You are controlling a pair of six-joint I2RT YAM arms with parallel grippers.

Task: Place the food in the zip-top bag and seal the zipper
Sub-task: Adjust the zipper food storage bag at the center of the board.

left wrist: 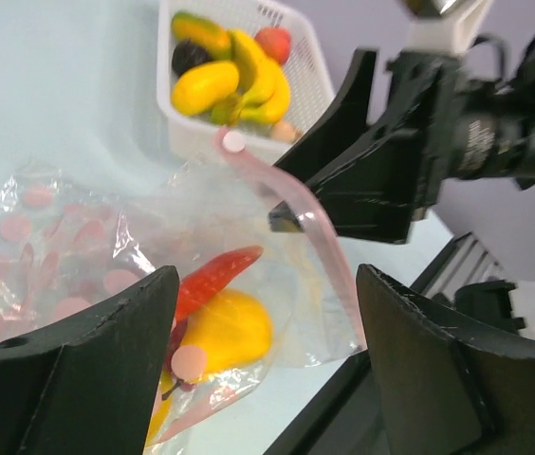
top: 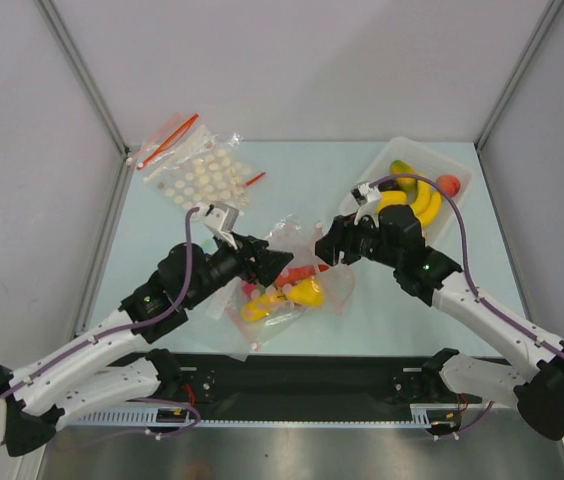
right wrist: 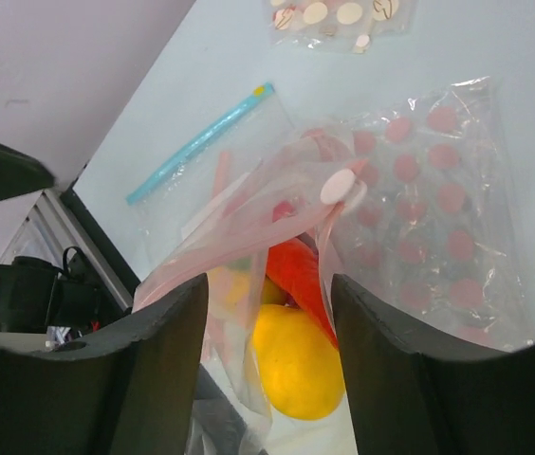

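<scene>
**A:** Far left first. What lay there?
**B:** A white-dotted bag (top: 197, 178), flat on the desk (top: 307, 170) at the far-left corner. It was well apart from both arms.

**A:** The left gripper?
**B:** The left gripper (top: 280, 262) sat just left of the zip-top bag (top: 330, 290) and pointed at it. In its wrist view the jaws stood wide apart and held nothing. The bag lay just beyond and below the fingertips, in line with the gap.

**A:** And the bag itself?
**B:** It lay crumpled at mid-desk, between the two grippers. A red chili (left wrist: 215, 275) and a yellow mango (left wrist: 231, 332) showed through the film, touching each other. The zipper (left wrist: 307, 216) arched up off the bag toward the right arm. The bag's own pink-dotted film (right wrist: 438, 190) lay flat on its far side.

**A:** The right gripper?
**B:** The right gripper (top: 322, 246) was at the bag's right edge, facing the left one. Its jaws were parted, with the bag's mouth bunched up in the gap. Seen from the left wrist, one fingertip met the pink strip. I could not tell whether the other pad touched film.

**A:** Farthest right?
**B:** A white basket (top: 462, 165) sat behind the right gripper, apart from the bag. It held the bananas (top: 417, 200) and a red fruit (top: 448, 184), along with other pieces.
</scene>
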